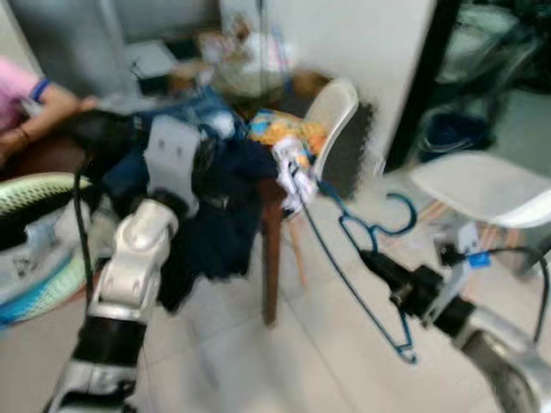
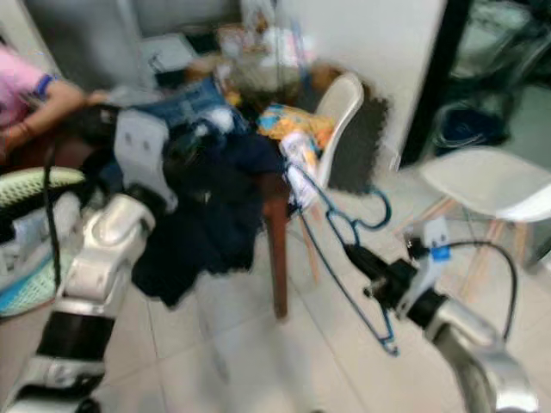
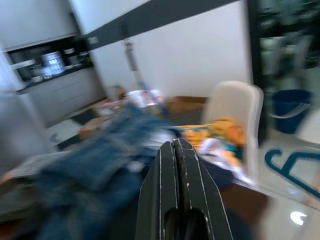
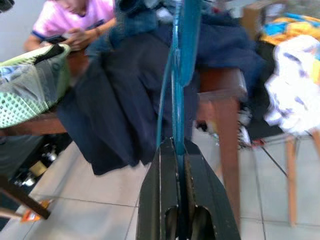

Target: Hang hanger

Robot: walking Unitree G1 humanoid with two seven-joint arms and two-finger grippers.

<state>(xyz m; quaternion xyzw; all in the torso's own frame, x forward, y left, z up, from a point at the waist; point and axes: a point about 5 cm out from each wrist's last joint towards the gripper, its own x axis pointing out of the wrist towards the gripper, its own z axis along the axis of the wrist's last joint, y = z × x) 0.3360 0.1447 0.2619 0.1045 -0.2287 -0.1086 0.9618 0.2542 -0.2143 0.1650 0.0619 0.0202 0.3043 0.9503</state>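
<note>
While the views are blurry, a brown table (image 1: 274,206) stands ahead of both sets of fingers, with a big dark blue cloth (image 1: 225,215) hanging over its edge and jeans (image 3: 95,155) piled on top. Just past the table is a white chair (image 1: 337,112) with orange and white clothes (image 1: 288,133) heaped on it. Another white chair (image 1: 482,185) stands off beyond the right arm. A green basket (image 4: 30,82) sits on the table near a person in a pink shirt (image 4: 75,15).

A blue hanger (image 1: 362,258) is up in the air over the tiled floor (image 1: 284,361), sticking out from the fingertips toward the clothes, its hook curling just past them. The right gripper (image 4: 178,150) has its fingers squeezed tight on the hanger wire. The left gripper (image 3: 176,150) is raised, pointing at the jeans, with its two fingers pressed together and holding nothing.
</note>
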